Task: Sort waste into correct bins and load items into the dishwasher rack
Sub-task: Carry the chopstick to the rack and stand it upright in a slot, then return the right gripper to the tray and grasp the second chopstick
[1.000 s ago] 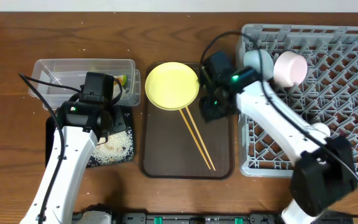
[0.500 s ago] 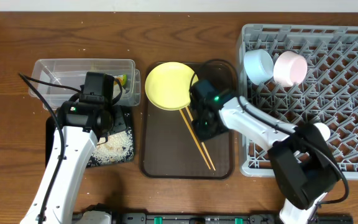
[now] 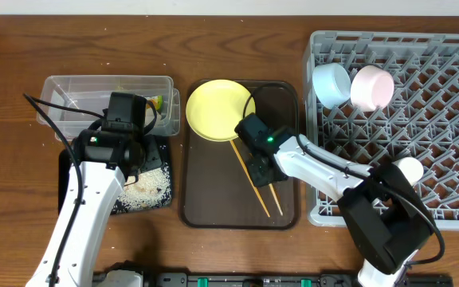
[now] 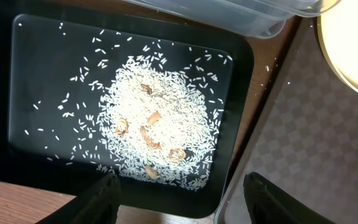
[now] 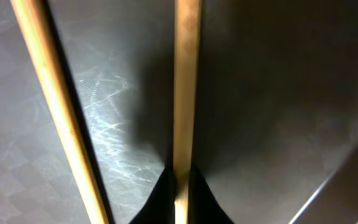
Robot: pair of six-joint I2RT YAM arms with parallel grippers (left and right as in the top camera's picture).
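Left fingers (image 4: 104,198): spread apart, holding nothing, unmoved above the black tray (image 4: 36,68), where the rice scraps (image 4: 160,124) lie heaped. The clear tub (image 3: 106,89) sits just behind.

Centre: yellow plate (image 3: 220,109) and chopsticks (image 3: 253,179) on the brown serving tray (image 3: 205,203).

Change noted: the right arm has left the rack (image 3: 453,167) edge and dropped to the tray. The right fingers (image 5: 166,196) have closed on one chopstick — the other lies beside, seemingly ungripped.

Judgement: light-blue bowl (image 3: 331,84) and pinkish bowl (image 3: 371,88) are racked; chopstick transfer begun — possibly one stick only.
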